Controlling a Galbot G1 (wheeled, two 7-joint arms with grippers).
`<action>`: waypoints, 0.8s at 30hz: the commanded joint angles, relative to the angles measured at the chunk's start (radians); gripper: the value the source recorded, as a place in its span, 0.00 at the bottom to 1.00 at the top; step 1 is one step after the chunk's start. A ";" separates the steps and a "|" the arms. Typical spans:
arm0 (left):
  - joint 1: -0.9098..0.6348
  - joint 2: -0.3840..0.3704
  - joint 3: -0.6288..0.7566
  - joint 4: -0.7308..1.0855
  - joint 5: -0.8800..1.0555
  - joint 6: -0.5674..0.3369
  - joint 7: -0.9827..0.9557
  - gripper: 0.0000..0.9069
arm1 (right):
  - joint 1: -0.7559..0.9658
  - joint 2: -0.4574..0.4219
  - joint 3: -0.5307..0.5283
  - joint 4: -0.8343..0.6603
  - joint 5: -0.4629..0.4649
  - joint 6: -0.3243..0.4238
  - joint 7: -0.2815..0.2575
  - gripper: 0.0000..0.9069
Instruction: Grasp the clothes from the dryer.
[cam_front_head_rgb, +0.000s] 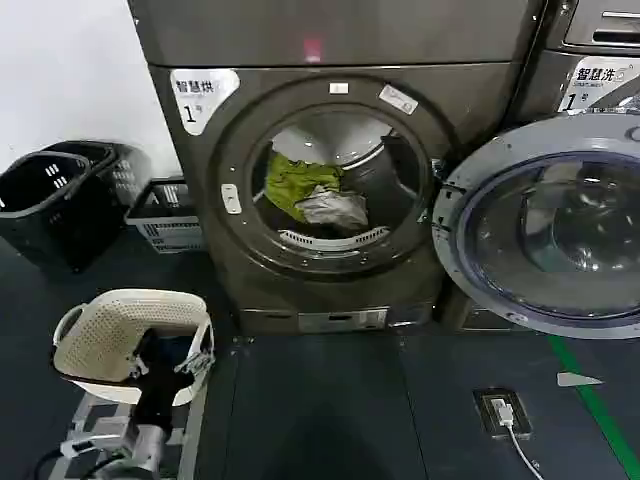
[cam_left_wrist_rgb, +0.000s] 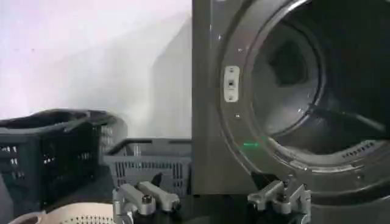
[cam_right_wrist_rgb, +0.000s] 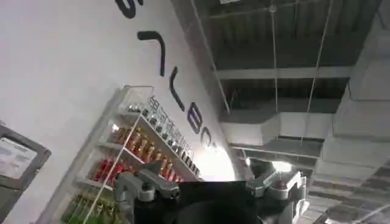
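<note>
Grey metal fingers of the left gripper (cam_left_wrist_rgb: 210, 199) stand apart, low beside the cream perforated plastic basket (cam_front_head_rgb: 105, 330). Beyond, yellow-green and pale grey-white clothes (cam_front_head_rgb: 312, 193) lie heaped inside the bronze-grey dryer's (cam_front_head_rgb: 330, 60) open drum. The right gripper (cam_right_wrist_rgb: 210, 189), also spread, points ceilingward.

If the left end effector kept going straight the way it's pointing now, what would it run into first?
Probably the dryer. The left end effector, fingers spread open, points at the dryer's front panel beside the porthole's rim, not into the drum. Nothing seems to lie between them, though depth is hard to judge.
</note>
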 joint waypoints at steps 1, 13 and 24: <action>0.001 0.003 0.001 0.003 0.008 0.004 0.011 1.00 | 0.000 0.002 -0.006 0.000 0.021 0.017 -0.008 1.00; 0.002 0.010 0.004 -0.007 0.009 -0.002 0.014 1.00 | -0.009 0.000 0.009 0.007 0.049 0.019 0.002 1.00; 0.006 0.004 0.003 -0.012 0.014 -0.007 0.016 1.00 | -0.002 0.008 0.008 0.009 0.052 0.020 -0.006 1.00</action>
